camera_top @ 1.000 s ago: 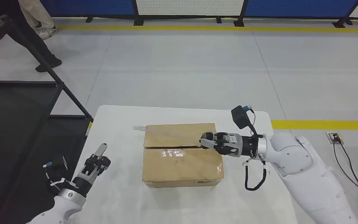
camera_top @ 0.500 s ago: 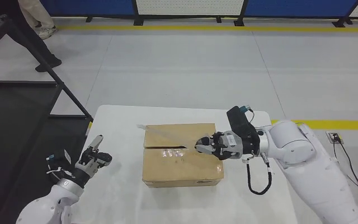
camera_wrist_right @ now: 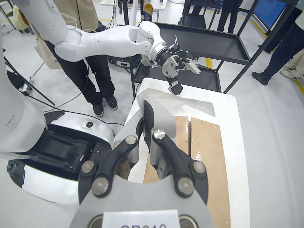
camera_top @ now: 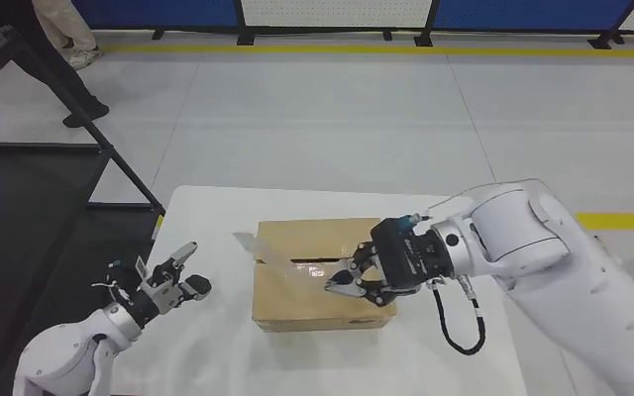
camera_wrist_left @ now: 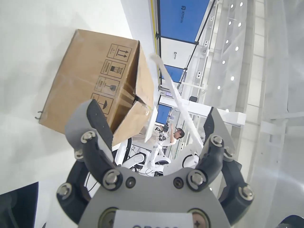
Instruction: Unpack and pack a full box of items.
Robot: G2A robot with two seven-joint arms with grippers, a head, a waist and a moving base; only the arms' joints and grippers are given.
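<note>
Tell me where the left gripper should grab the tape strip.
Likely from the left, by the free end of the tape strip, jutting clear past the box edge nearest the open left gripper. The right gripper pinches the other end.

A robotics test hall: pale grey painted floor [camera_top: 327, 119] with a yellow line [camera_top: 297, 48], blue partition panels [camera_top: 149, 12] and a black metal trolley [camera_wrist_right: 213, 46] beyond the left gripper [camera_wrist_right: 187, 79].

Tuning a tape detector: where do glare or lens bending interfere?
Top view: glare streaks the lid of the cardboard box beside the peeled tape strip. Right wrist view: shiny patches along the lid seam ahead of the right pincer. Left wrist view: the lens bows the blue wall panels.
</note>
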